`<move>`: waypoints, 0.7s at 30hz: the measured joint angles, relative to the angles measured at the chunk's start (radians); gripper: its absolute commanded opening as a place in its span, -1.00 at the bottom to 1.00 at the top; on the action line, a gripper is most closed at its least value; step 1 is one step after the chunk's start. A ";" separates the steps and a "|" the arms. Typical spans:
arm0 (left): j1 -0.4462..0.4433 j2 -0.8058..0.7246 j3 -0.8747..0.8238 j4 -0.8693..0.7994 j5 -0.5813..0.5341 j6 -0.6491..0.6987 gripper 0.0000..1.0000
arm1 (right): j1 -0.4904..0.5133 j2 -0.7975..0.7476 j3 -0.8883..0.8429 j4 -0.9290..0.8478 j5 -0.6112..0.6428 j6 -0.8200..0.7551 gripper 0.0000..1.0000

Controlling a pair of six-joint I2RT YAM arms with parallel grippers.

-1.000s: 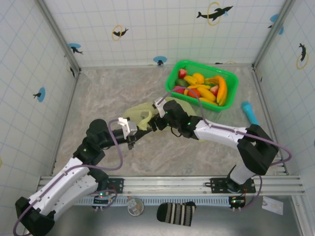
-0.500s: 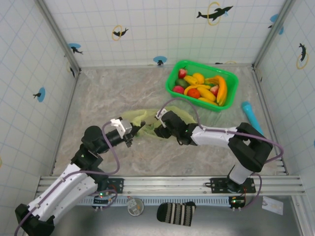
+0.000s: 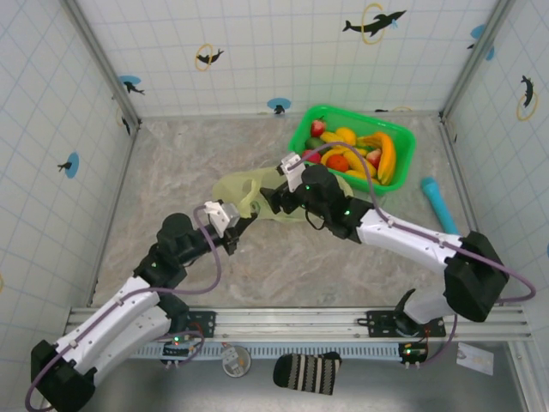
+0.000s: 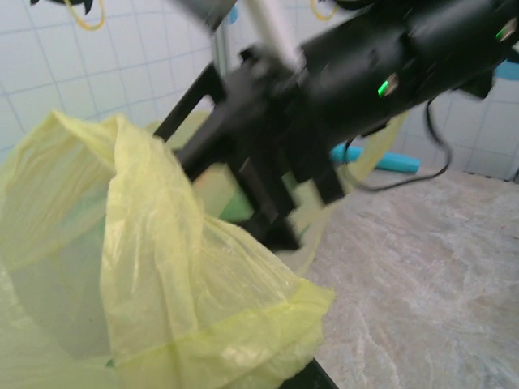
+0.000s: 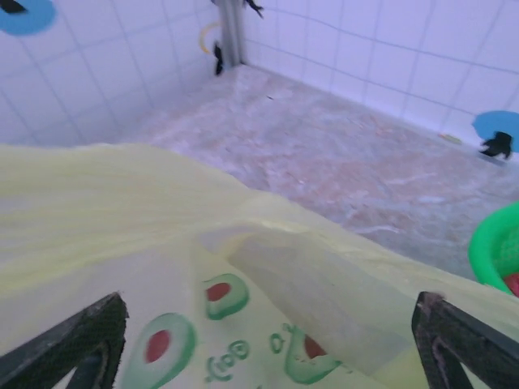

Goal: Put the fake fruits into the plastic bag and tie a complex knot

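The left jaws are clamping the thin yellow-green plastic bag (image 4: 162,267). The right jaws are hanging apart above its limp, slippery film, which is probably best pinched at the rim.

Left hand (image 3: 240,223) closed, right hand (image 3: 268,202) wide, 2 arms angled inward.

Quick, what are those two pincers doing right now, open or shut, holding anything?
Left pincer: closed, gripping the plastic bag.
Right pincer: open wide over the plastic bag, holding nothing.
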 measured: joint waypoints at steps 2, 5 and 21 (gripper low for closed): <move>0.000 0.033 0.008 -0.001 -0.024 -0.023 -1.00 | -0.016 -0.022 0.000 0.000 -0.054 0.021 0.73; 0.000 0.076 0.029 -0.002 -0.049 -0.054 -1.00 | -0.044 -0.060 -0.026 0.020 -0.151 0.075 0.59; 0.021 0.018 0.026 0.026 -0.243 -0.123 -1.00 | -0.600 -0.203 0.018 -0.068 -0.231 0.354 0.34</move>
